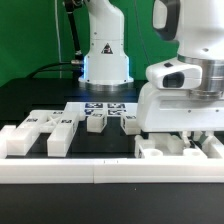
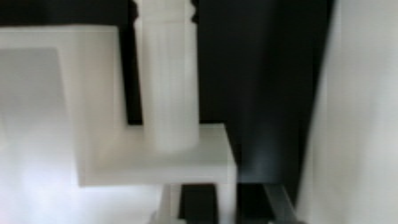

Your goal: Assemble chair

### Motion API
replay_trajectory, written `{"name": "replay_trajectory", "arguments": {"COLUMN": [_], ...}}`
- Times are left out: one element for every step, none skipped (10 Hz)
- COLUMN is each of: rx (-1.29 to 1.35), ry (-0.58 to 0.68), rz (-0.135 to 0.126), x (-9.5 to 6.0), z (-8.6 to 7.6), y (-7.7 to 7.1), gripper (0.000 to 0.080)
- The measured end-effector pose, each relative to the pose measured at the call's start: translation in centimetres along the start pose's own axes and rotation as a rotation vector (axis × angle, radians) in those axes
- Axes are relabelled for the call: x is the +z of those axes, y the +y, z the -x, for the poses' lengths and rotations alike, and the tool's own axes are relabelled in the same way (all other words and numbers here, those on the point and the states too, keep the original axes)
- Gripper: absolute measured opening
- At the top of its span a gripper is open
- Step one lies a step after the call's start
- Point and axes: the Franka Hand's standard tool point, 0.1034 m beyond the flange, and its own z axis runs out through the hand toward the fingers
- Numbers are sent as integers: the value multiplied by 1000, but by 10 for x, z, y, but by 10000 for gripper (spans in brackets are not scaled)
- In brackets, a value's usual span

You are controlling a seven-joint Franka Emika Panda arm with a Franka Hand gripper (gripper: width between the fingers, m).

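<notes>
A green backdrop [image 1: 30,40] hangs behind a black table [image 1: 45,100], with the robot base [image 1: 105,62] standing at the back of it. Just in front of the base lies the marker board [image 1: 105,105]. In front of that sit two small cubes [image 1: 95,121] [image 1: 130,121]. Towards the exterior view's left of the base, nearer the camera, rests a white piece with two thick legs. A long border rail [image 1: 100,172] runs across the foreground.

The base carries a triangular warning sign [image 1: 106,50], its detail too small to read. The cubes and the board show black-and-white square tags.

The gripper [image 1: 195,135] hangs to the exterior view's right of the base, low over some low white pieces [image 1: 165,150] that partly hide it. Its fingers are drawn almost together. I cannot tell whether they touch anything. The wrist view shows a blurred white post [image 2: 160,70] rising from a white block [image 2: 169,160].
</notes>
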Motion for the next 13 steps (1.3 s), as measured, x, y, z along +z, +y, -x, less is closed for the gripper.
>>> {"name": "replay_trajectory", "arguments": {"rx": [7, 14, 23, 23, 23, 22, 28, 34, 39, 41, 38, 30, 14], "ry": [-15, -25, -34, -37, -37, -37, -37, -38, -38, -37, -36, -31, -23], "rz": [0, 1, 4, 5, 5, 5, 10, 15, 20, 25, 28, 26, 22], "x": [0, 0, 0, 0, 0, 0, 0, 0, 0, -1, -2, -7, -17], "z": [-1, -2, -2, -2, -1, -1, -2, -2, -3, -3, -3, -4, -4], "y": [-4, -4, -4, -3, -3, -3, 2, 8, 14, 19, 25, 27, 29], "gripper": [34, 34, 34, 34, 34, 38, 38, 246, 246, 442, 570, 570, 635]}}
